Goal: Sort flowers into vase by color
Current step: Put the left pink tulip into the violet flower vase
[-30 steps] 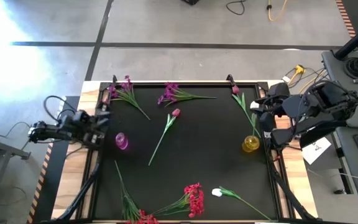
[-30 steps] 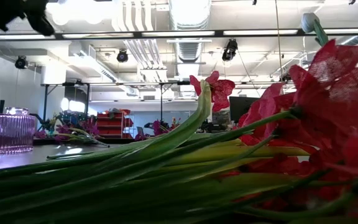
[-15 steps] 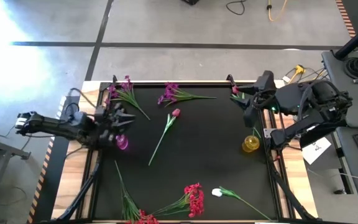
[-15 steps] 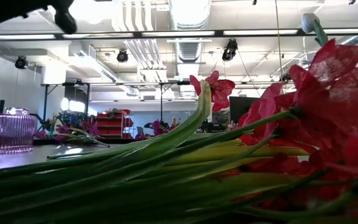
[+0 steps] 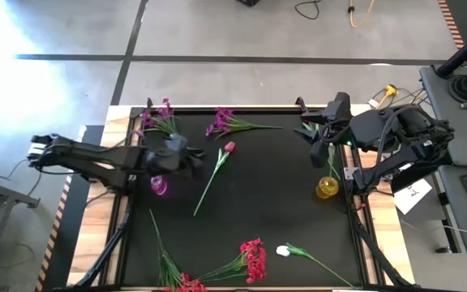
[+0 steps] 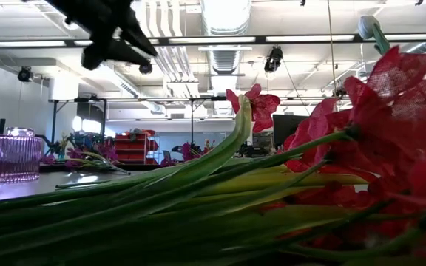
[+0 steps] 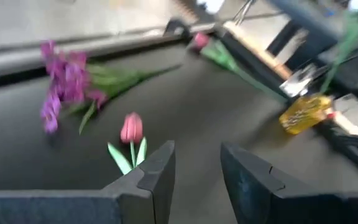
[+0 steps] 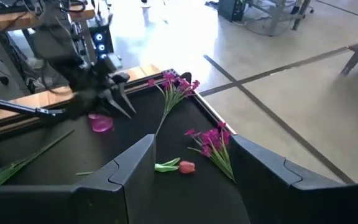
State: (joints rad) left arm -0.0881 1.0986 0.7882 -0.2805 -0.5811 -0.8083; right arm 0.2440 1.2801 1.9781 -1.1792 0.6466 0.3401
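Black mat (image 5: 258, 203) over a wood-edged table, concrete floor beyond; open workshop with ceiling lights behind in the low view.

Left gripper (image 5: 194, 153): above the mat's left-centre, just past the purple vase (image 5: 159, 185), fingers parted with a clear gap, nothing between them. Its arm stretches nearly flat from the table's left edge toward the middle. In the left wrist view the fingers (image 7: 160, 174) point at the pink tulip (image 7: 131, 129).

Right gripper (image 5: 318, 144): above the mat's far right, near the yellow vase (image 5: 327, 188), fingers spread, empty. Arm folded in from the right side, wrist aimed across the table.

Flower count, high view:
- purple clusters, two: far left corner (image 5: 159, 118); far centre (image 5: 227, 123).
- pink tulips, two: centre, stem running toward the near side (image 5: 229, 148); far right, partly under the right gripper (image 5: 307, 118).
- red clusters, two: near centre (image 5: 252, 259); near edge, partly cut off (image 5: 186, 283).
- white tulips, two: near right (image 5: 283, 251); far right, standing in the yellow vase.

All but the last lie on the mat; none visibly in the purple vase.
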